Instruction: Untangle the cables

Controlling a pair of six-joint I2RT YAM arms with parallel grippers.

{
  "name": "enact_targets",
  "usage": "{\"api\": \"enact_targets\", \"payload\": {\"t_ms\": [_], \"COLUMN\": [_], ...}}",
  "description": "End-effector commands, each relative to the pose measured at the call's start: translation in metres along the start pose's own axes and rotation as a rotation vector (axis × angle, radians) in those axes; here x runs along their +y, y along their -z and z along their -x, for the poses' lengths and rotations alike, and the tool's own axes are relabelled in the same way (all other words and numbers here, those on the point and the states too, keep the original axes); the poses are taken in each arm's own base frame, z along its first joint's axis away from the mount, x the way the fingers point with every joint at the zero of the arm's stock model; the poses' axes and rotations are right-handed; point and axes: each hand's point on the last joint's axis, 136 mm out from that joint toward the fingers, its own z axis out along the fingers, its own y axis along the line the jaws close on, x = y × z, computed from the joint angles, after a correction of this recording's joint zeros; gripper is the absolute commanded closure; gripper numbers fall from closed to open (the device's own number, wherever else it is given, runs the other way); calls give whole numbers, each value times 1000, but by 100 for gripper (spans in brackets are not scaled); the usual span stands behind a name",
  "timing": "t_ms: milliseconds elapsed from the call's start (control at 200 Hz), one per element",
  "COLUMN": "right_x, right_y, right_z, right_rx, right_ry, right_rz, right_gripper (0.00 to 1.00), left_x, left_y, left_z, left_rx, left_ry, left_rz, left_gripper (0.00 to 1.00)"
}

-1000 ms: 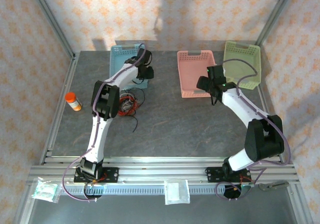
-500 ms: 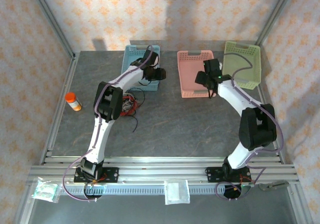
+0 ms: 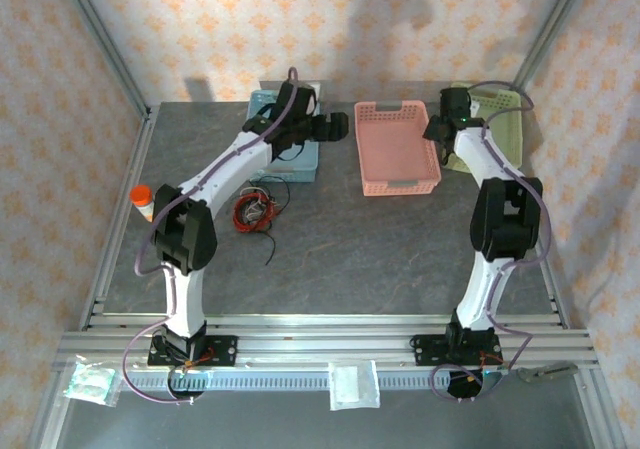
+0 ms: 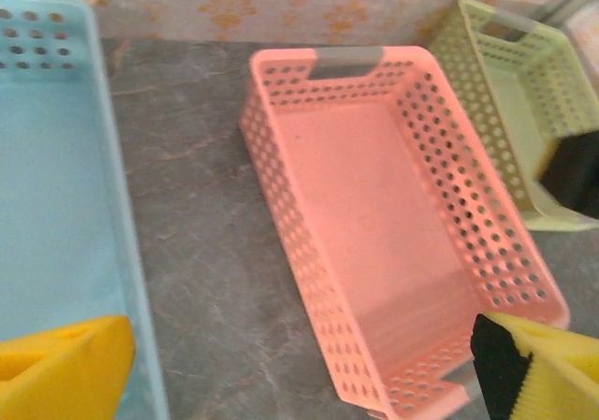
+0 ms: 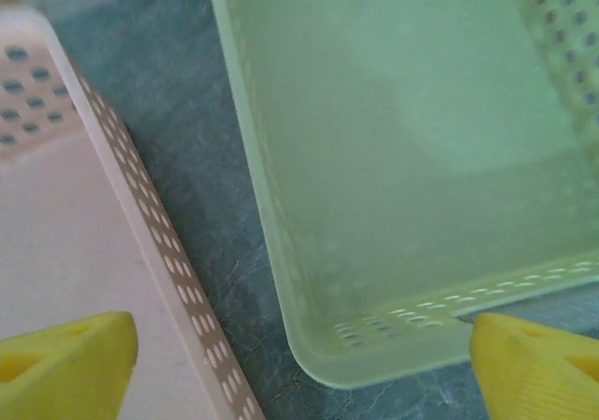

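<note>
1. Evidently, the cables (image 3: 255, 211) are seen bunched in a red-black heap on the table (image 3: 350, 249), near the blue basket (image 3: 305, 169).
2. Left pincer (image 4: 299, 364) is held spread and empty beside the pink basket (image 4: 374, 233); right pincer (image 5: 299, 364) is spread and empty at the green basket (image 5: 421, 158).
3. No strand is gripped, so most of the untangling is judged left to do.

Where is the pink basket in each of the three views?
Top external: pink basket in the upper middle of the picture.
Left wrist: pink basket in the centre, reaching the lower right.
Right wrist: pink basket along the left side, cut off.
Shared landmark: the green basket just right of it.
</note>
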Motion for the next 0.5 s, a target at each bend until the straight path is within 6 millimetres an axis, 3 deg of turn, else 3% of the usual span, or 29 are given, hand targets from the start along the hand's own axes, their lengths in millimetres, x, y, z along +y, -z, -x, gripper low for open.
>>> {"api": "enact_targets", "payload": {"t_ms": [0,105,185,210,315,496], "right_x": [22,33,30,28,19,30], "right_y": [-5,-13,-23,-26,-41,-51], "right_z": [-1,0,0,0,-1,-3], "right_rx": [42,54,73,79,100,148], "right_ry": [92,100,113,120,151,193], "right_rz": [94,163,142,123,59,105], "right_gripper": [3,0,0,0,2,12], "left_x": [3,0,3,-3,0,0], "left_y": [-8,-4,-8,3,4,3], "left_z": [-26,-36,-47,-39,-42,-40], "left_rx": [27,30,47,23,29,46], "left_ry": [-18,0,6,5,4,-30], "left_rz": [12,-13,-9,-21,-12,11], "left_gripper": [5,5,6,5,6,5]}}
